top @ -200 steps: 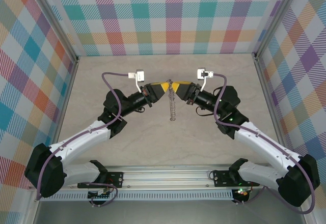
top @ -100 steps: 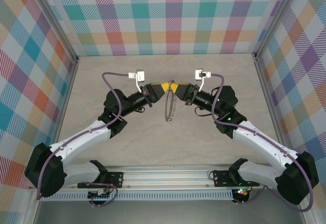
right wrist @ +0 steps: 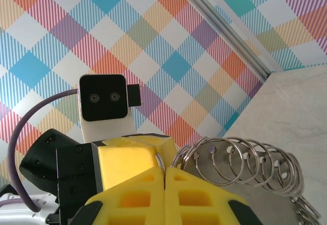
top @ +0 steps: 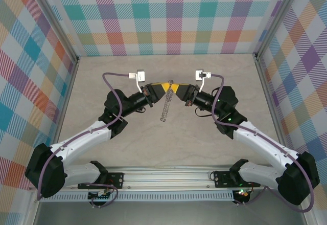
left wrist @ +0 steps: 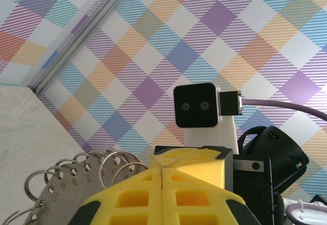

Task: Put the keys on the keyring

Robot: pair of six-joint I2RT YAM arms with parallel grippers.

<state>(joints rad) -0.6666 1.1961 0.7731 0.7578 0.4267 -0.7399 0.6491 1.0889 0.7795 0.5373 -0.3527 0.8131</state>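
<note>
Hoop of thin silvery-grey metal (top: pixel 164 108), its rim lined with small wire loops, hangs edge-on to my overhead camera above the pale marbled table (top: pixel 168 148), between the two arms. I see the left gripper (top: pixel 164 88) pressed together on its upper rim. The right gripper (top: pixel 175 88) meets it tip to tip, yellow fingers (right wrist: pixel 133 194) clamped on one wire loop (right wrist: pixel 160 159).

Arms (top: pixel 87 138): blk joints, white links, purple cables (left wrist: pixel 281 105); yellow end effector fingers (left wrist: pixel 127 199).
</note>
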